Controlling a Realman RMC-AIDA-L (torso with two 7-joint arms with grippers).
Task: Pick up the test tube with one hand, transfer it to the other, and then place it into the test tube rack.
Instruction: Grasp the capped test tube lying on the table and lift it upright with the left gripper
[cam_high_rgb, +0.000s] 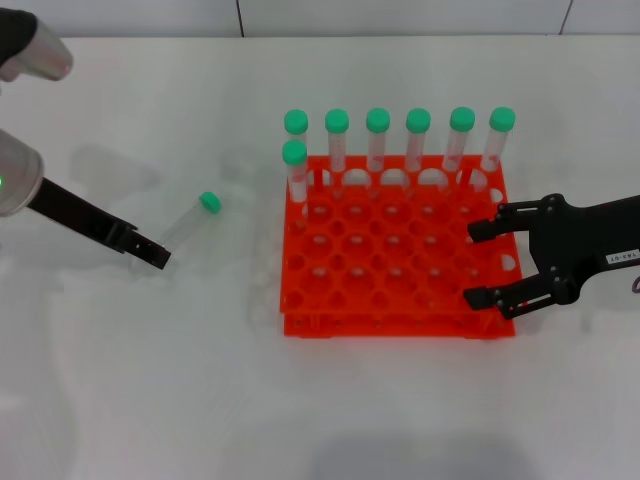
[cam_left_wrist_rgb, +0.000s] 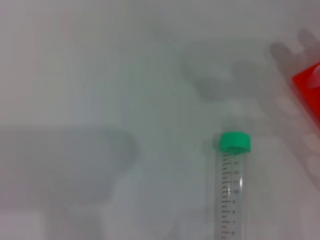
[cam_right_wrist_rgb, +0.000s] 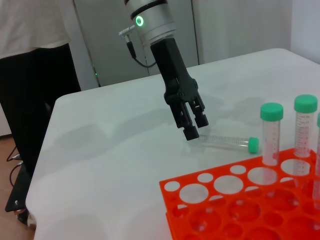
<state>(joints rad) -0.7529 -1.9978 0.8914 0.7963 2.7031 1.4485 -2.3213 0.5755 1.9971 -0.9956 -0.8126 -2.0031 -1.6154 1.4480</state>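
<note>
The test tube (cam_high_rgb: 185, 222) lies flat on the white table, left of the test tube rack (cam_high_rgb: 390, 325), its green cap toward the rack. The left wrist view shows the test tube (cam_left_wrist_rgb: 231, 190) from above, with a corner of the rack (cam_left_wrist_rgb: 307, 87) at the side. My left gripper (cam_high_rgb: 155, 255), black and unlabelled, hangs open just over the tube's tapered end, holding nothing. From the right wrist view, the left gripper (cam_right_wrist_rgb: 195, 127) hovers next to the test tube (cam_right_wrist_rgb: 225, 141), beyond the rack (cam_right_wrist_rgb: 170, 220). My right gripper (cam_high_rgb: 474, 264), with a white label, is open above the rack's right side.
Several green-capped tubes (cam_high_rgb: 400, 140) stand upright along the rack's back row, with one more in the second row at the left. A person (cam_right_wrist_rgb: 35, 75) stands by the table's near corner on the left arm's side.
</note>
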